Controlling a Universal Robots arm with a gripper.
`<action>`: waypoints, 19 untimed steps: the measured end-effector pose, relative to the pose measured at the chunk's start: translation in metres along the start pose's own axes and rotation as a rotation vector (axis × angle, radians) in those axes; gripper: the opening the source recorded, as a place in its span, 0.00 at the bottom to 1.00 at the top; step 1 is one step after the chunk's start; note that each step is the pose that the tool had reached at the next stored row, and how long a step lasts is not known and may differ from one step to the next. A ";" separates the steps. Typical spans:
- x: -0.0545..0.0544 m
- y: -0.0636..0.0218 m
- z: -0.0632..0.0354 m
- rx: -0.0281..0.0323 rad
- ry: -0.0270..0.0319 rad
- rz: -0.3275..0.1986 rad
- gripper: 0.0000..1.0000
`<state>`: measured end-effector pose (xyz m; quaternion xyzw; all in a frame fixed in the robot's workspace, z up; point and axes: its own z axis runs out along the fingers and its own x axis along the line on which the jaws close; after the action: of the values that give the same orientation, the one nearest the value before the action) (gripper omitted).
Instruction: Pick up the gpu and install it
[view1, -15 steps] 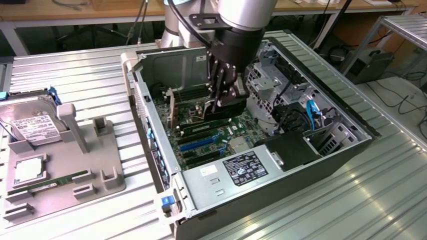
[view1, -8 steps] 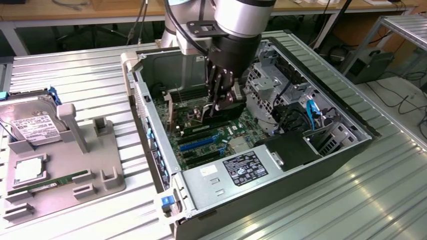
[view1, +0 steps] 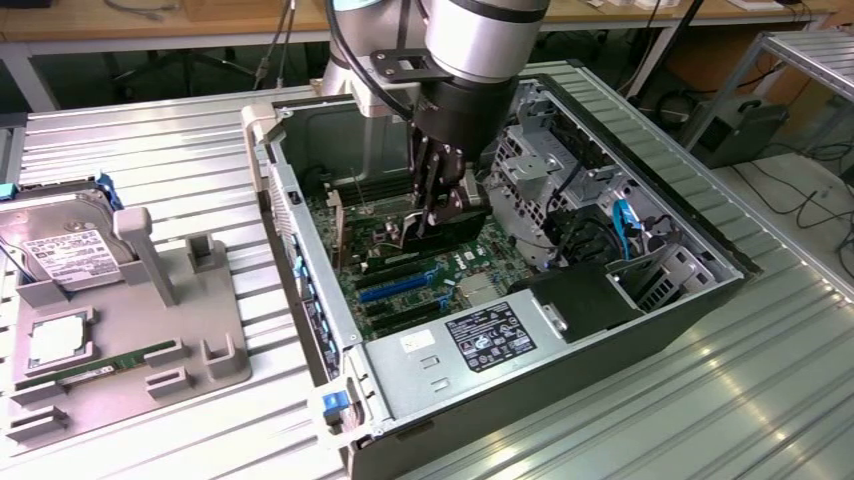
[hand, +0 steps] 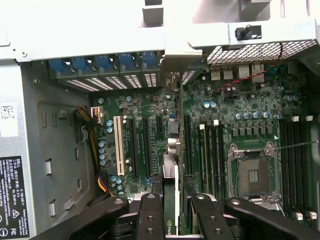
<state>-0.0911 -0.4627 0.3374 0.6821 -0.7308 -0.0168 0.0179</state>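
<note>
Dell shows on the power-supply label (hand: 14, 200), and the arm reaches straight down into the open case (view1: 694, 290), gripper (view1: 443, 208) clamped on the gpu (view1: 434, 240), card edge-on over the motherboard slots (hand: 145, 145), drive cage (view1: 534, 165) tight beside, hard drive (view1: 60, 250) out on the counter (view1: 160, 150).
</note>
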 end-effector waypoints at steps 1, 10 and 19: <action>0.000 0.0000 0.0000 0.0000 0.0000 0.000 0.26; 0.000 0.0000 0.0000 -0.0001 0.0001 0.000 0.26; 0.000 0.0000 0.0231 0.0008 0.0004 -0.010 0.26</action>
<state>-0.0923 -0.4627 0.3143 0.6857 -0.7274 -0.0165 0.0177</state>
